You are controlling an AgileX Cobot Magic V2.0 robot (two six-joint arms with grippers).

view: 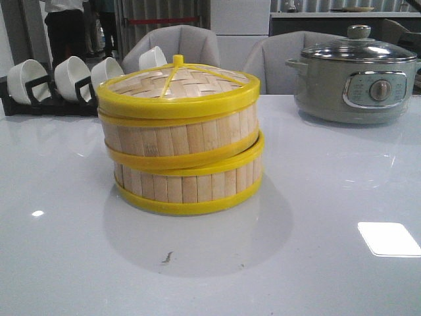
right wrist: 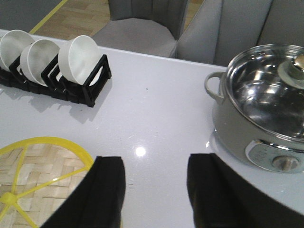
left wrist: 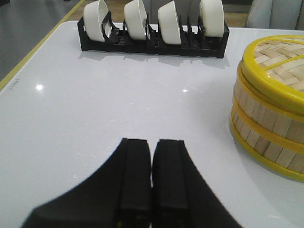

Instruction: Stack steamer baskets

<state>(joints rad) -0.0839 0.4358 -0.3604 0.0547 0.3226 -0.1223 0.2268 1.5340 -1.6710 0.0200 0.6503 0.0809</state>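
Two steamer baskets stand stacked at the table's middle: the upper basket (view: pixel 177 135) rests slightly askew on the lower basket (view: pixel 191 184). A woven lid (view: pixel 177 82) with yellow rim and knob covers the top. In the left wrist view the stack (left wrist: pixel 268 118) lies off to one side of my left gripper (left wrist: pixel 152 142), which is shut with nothing between its fingers, above bare table. My right gripper (right wrist: pixel 156 164) is open and empty, with the lid (right wrist: pixel 33 175) just beside one finger. Neither gripper shows in the front view.
A black rack with white bowls (view: pixel 66 79) (left wrist: pixel 152 28) (right wrist: pixel 52 61) stands at the back left. An electric pot with a glass lid (view: pixel 358 76) (right wrist: pixel 263 109) sits at the back right. Grey chairs stand behind the table.
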